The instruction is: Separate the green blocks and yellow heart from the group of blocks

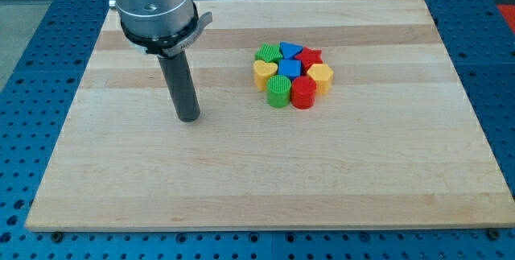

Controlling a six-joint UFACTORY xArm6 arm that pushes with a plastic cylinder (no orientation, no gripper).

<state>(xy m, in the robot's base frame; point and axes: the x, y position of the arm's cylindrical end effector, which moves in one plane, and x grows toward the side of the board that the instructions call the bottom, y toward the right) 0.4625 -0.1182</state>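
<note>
Several blocks sit packed in one cluster right of the board's middle. A green star-like block (268,53) is at the cluster's top left. The yellow heart (264,71) is on the left side. A green round block (278,91) is at the bottom left. A blue triangle-like block (290,50), a blue block (290,69), a red star-like block (310,56), a yellow block (320,76) and a red round block (303,92) fill the rest. My tip (187,118) rests on the board well to the left of the cluster, touching no block.
The wooden board (241,179) lies on a blue perforated table (32,67). The arm's grey flange (153,6) hangs over the board's top left.
</note>
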